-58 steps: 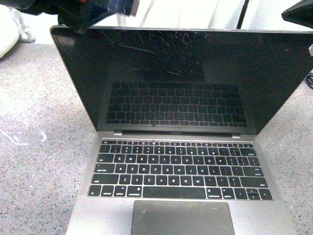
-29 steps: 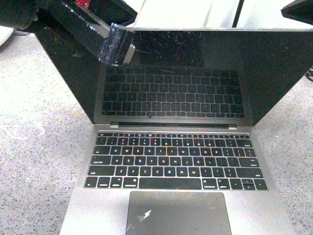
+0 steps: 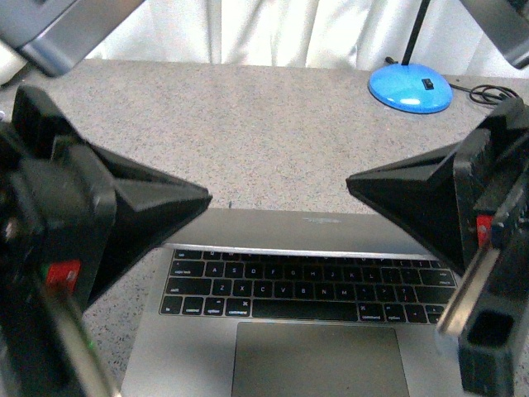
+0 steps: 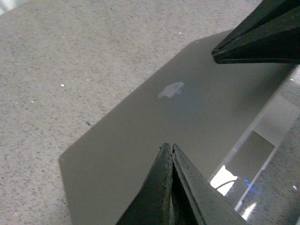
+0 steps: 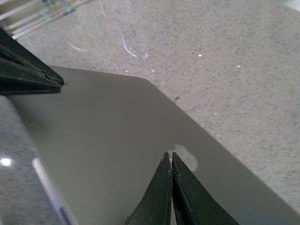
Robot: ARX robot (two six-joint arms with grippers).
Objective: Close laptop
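Note:
The space-grey laptop [image 3: 289,231] lies on the speckled table with its lid lowered far toward me. The lid shows nearly edge-on, and the black keys [image 3: 306,285] and trackpad [image 3: 318,360] still show under it. My left gripper [image 3: 207,198] is shut, its tip at the lid's left part. My right gripper [image 3: 349,182] is shut, its tip at the lid's right part. In the left wrist view the shut tip [image 4: 168,146] hangs over the lid's back [image 4: 136,126] near the apple logo [image 4: 171,89]. In the right wrist view the shut tip [image 5: 168,154] sits by the logo [image 5: 188,158].
A blue lamp base [image 3: 411,87] with a black stem and cable stands at the back right of the grey table [image 3: 248,124]. White curtains hang behind. Each wrist view also shows the other gripper: the right one [image 4: 215,52] and the left one [image 5: 61,82].
The lid has swung from upright down toward the keyboard, hiding the screen. Both grippers have come into view over the lid's back.

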